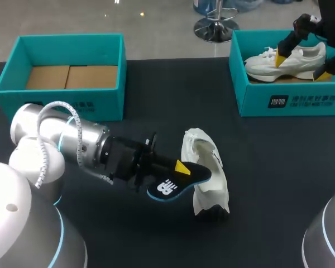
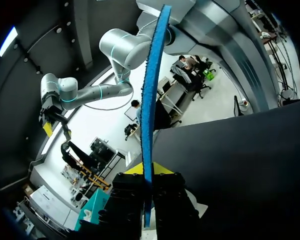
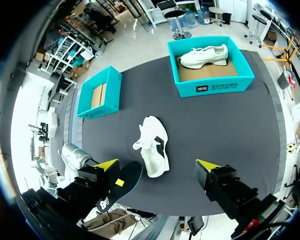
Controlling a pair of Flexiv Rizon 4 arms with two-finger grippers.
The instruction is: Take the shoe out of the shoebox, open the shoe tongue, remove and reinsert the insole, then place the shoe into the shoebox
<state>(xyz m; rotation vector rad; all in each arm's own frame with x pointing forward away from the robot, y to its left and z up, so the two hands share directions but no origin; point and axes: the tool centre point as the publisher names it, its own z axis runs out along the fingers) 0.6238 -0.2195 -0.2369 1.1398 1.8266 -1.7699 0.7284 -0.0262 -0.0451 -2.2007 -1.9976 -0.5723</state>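
My left gripper is shut on a dark insole with a blue edge, held just left of the white shoe, which lies on the black table. In the left wrist view the insole stands edge-on between the fingers of the left gripper. My right gripper hangs high over the table, open and with nothing in it. From the right wrist view the right gripper looks down on the shoe and the insole.
An empty teal shoebox stands at the back left. A second teal shoebox at the back right holds another white shoe. Both boxes also show in the right wrist view.
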